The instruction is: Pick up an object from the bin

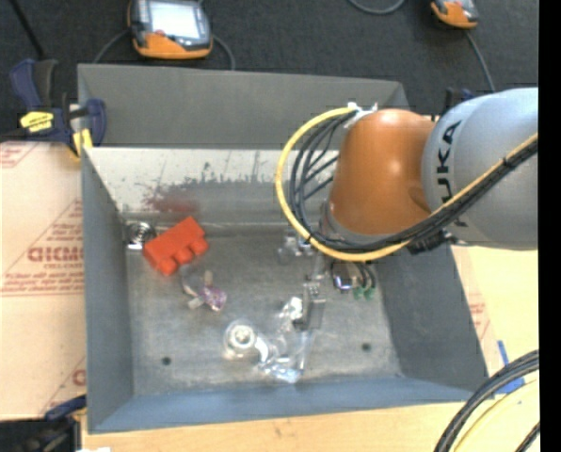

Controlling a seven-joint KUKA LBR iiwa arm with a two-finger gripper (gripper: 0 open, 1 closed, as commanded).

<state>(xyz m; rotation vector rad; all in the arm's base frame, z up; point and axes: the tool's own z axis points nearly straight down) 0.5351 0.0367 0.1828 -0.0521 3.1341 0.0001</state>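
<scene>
My gripper [304,316] hangs below the arm's orange cover, over the right-middle part of the bin floor. Just under and in front of it lies a crumpled clear plastic thing [285,363] near the front wall. To its left sits a small clear round piece [238,337]. Further left lies a small purple and clear thing [206,296]. Nothing can be seen held in the gripper.
A red-orange toy block [175,244] lies at the back left of the floor, with a small metal piece [136,234] beside it by the left wall. A small green thing [362,292] shows under the arm at the right. The arm covers the bin's back right.
</scene>
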